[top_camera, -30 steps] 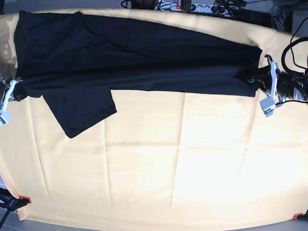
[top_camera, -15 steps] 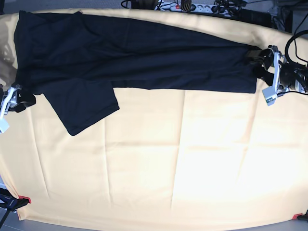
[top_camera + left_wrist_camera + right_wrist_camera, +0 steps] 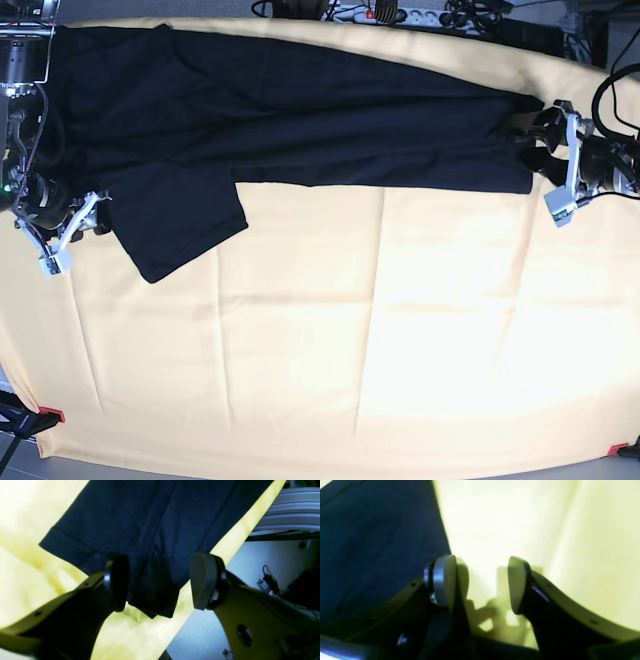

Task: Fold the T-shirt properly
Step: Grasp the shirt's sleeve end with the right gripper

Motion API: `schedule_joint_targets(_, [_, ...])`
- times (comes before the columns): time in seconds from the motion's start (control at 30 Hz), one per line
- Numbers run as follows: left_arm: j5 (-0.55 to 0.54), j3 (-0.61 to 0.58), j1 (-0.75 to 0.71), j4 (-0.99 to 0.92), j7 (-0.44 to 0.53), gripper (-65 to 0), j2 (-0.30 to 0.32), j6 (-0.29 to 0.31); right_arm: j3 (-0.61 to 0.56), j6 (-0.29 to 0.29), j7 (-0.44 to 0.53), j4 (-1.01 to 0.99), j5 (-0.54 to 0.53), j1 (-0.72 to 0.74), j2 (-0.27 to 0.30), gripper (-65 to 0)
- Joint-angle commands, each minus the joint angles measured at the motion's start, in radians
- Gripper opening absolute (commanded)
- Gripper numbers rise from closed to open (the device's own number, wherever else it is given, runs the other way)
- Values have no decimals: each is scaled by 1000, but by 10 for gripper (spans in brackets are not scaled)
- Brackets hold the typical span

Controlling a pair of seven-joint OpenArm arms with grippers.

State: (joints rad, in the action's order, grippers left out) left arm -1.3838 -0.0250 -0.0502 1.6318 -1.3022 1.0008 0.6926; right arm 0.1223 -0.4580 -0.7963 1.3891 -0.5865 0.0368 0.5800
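Observation:
The black T-shirt [image 3: 300, 110] lies as a long band across the far side of the yellow tablecloth [image 3: 350, 330], with one sleeve [image 3: 180, 225] jutting toward the front at the left. My left gripper [image 3: 542, 142] stands open at the shirt's right end. In the left wrist view the shirt's hem corner [image 3: 155, 530] lies below and between the spread fingers of the left gripper [image 3: 160, 585], not pinched. My right gripper [image 3: 85, 228] is open just left of the sleeve. In the right wrist view only tablecloth shows between the right gripper's [image 3: 481, 582] fingers, with the shirt [image 3: 377, 542] off to the left.
A power strip and cables [image 3: 400, 12] lie beyond the table's far edge. Red clamps [image 3: 52, 414] [image 3: 618, 450] hold the cloth at the near corners. The table edge and grey floor [image 3: 250, 562] are right beside the left gripper.
Both grippers have opened and let go of the shirt's ends. The shirt's near edge has stayed in about the same place. The right arm has moved in toward the sleeve.

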Motion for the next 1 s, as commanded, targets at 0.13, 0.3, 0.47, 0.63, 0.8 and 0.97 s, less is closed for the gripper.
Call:
schedule_joint_targets(0.13, [-20, 14, 14, 9, 16, -253, 27, 6, 11, -50, -21, 10, -109, 18, 10, -303])
schedule_joint_targets(0.3, [-19, 14, 14, 9, 17, -253, 27, 6, 11, -148, -82, 9, -246, 18, 10, -303])
schedule_joint_targets(0.47, [-19, 14, 14, 9, 17, -253, 27, 6, 11, -215, -107, 9, -344, 18, 10, -303])
schedule_joint_targets(0.63, [-19, 14, 14, 9, 27, -253, 25, 6, 11, -225, -130, 8, -403, 18, 10, -303])
schedule_joint_targets(0.8, [-19, 14, 14, 9, 27, -253, 13, 6, 11, -238, -146, 9, -377, 17, 4, -303])
schedule_joint_targets(0.97, [-20, 14, 14, 9, 27, -253, 13, 6, 11, -166, -68, 8, -157, 13, -32, -303])
